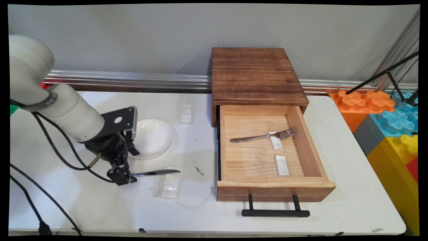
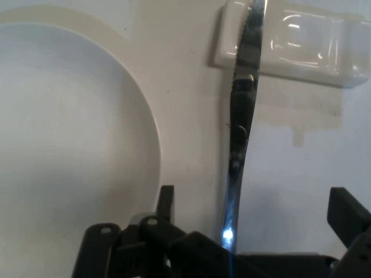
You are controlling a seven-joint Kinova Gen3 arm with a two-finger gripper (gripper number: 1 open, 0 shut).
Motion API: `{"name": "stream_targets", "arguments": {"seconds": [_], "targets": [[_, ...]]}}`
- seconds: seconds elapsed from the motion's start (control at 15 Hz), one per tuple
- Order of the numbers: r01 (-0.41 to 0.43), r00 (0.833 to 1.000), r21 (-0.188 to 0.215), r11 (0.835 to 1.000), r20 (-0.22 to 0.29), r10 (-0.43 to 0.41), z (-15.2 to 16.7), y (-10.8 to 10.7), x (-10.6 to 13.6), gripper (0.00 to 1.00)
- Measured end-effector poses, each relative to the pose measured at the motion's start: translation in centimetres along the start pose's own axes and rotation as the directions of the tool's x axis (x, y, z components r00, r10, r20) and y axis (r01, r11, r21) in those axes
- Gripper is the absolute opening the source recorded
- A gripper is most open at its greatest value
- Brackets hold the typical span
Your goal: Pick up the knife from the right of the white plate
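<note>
Tool open above a table knife on the tabletop

The tool (image 1: pixel 123 176) hovers over the knife's handle; the blade runs level toward the open drawer (image 1: pixel 302 134), its tip over a clear rest (image 1: pixel 171 187), beside the white plate (image 1: pixel 152 138).

Silver knife (image 1: pixel 157 173), white plate (image 1: pixel 152 138), blk pincer (image 1: pixel 123 176), brown wood drawer (image 1: pixel 230 147), silver fork (image 1: pixel 264 135)
</note>
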Motion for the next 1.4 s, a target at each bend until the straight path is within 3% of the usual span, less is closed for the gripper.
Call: {"name": "stream_targets", "arguments": {"seconds": [1.4], "targets": [[0.046,0.999,-0.010,0.999,-0.003,-0.046,3.3,0.7,0.0,1.00]]}}
